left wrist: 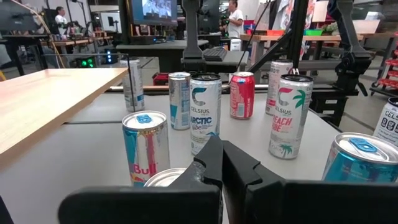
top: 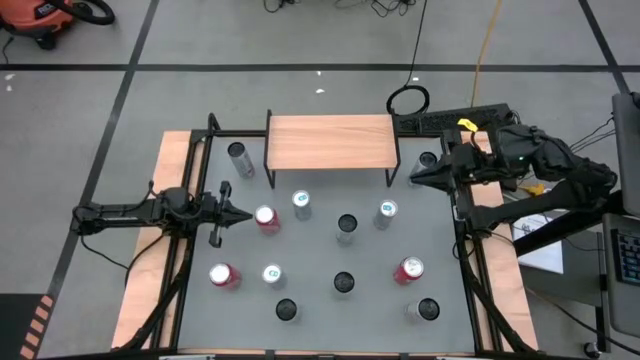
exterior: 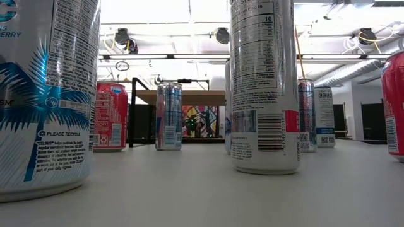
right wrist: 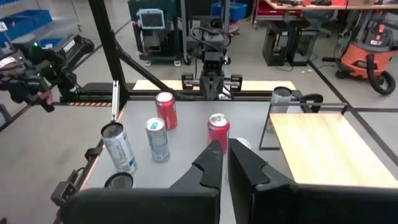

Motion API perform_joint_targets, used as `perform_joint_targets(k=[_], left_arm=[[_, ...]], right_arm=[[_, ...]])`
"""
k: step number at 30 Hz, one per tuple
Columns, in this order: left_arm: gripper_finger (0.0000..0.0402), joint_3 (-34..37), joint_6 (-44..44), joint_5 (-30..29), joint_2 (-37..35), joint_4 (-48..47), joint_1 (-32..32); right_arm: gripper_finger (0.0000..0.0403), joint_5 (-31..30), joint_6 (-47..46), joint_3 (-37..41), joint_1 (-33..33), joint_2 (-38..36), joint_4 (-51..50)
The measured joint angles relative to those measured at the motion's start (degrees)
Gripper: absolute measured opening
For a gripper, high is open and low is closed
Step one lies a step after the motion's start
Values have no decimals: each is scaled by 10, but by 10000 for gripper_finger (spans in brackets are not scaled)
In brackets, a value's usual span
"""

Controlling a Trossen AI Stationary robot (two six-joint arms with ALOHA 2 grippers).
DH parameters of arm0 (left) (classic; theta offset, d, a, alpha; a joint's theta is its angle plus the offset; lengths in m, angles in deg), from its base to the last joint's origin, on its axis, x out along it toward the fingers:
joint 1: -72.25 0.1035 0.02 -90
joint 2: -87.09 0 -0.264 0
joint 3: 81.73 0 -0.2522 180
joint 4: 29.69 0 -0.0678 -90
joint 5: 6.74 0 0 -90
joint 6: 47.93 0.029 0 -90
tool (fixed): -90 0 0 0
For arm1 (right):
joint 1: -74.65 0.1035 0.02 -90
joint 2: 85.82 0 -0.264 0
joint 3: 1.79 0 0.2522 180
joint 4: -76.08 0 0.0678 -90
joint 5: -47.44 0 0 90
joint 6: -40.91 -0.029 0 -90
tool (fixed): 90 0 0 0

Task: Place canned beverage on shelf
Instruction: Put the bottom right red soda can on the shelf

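The shelf (top: 330,141), a light-brown wooden top on thin black legs, stands at the table's far middle with nothing on it. It also shows in the left wrist view (left wrist: 43,99), the right wrist view (right wrist: 323,146) and the low view (exterior: 183,98). Several cans stand upright on the grey mat. My left gripper (top: 247,216) is shut at the table's left, its tips just beside a red can (top: 266,218) whose top shows under the fingers (left wrist: 163,179). My right gripper (top: 414,178) is shut and empty beside the shelf's right end, near a silver can (top: 386,212).
Other cans stand spread out on the mat: a Red Bull can (top: 302,204), dark-topped cans (top: 346,226) (top: 343,283), red cans (top: 222,275) (top: 408,269), and a can (top: 238,155) left of the shelf. A black frame (top: 210,135) borders the table.
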Motion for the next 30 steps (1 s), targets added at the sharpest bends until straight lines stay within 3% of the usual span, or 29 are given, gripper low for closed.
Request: perform_joint_targets(k=[6,11,18,30], left_arm=[[0,0,-1,0,0,1,0],[0,-2,-74,-22,0,18,0],[0,-64,-77,-24,26,8,0],[0,-310,-77,-27,182,-123,0]], right_arm=[[0,0,1,0,0,1,-20],[0,0,3,0,0,1,-26],[0,0,-21,0,0,8,-44],[0,0,-53,0,0,32,-54]])
